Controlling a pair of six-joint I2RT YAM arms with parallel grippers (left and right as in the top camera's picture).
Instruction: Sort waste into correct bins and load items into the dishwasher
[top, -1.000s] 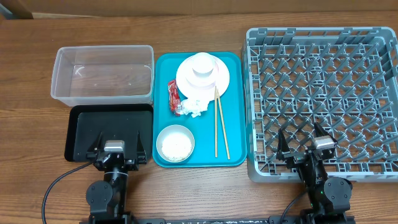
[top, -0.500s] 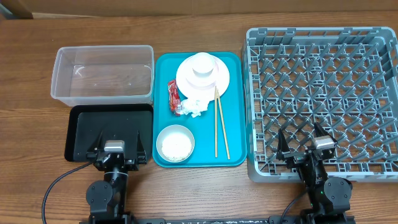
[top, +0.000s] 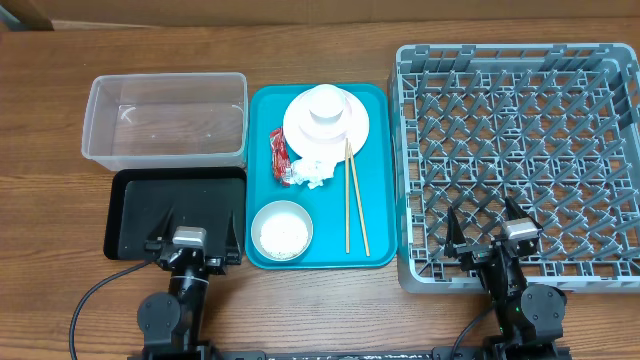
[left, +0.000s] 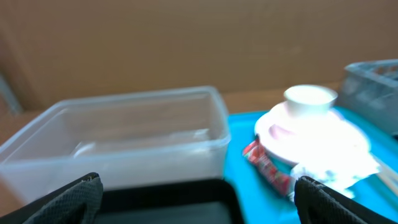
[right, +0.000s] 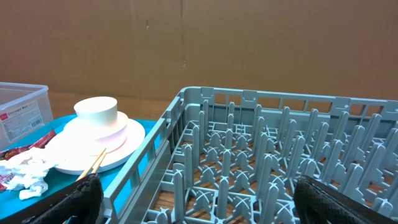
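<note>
Sorting not yet begun: left gripper (top: 195, 218) and right gripper (top: 482, 225) hang empty, fingers spread wide. The wrapper (top: 279, 155) and tissue (top: 312, 172) lie mid-left on the tray (top: 375, 200). Likely opener: left reaches in and pinches the wrapper.

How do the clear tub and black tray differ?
The clear tub is see-through with tall walls; the black tray is opaque and shallow. The clear tub sits farther back; the black tray lies nearer, partly under the open left claw. Both are rectangular, empty, similar in footprint.
</note>
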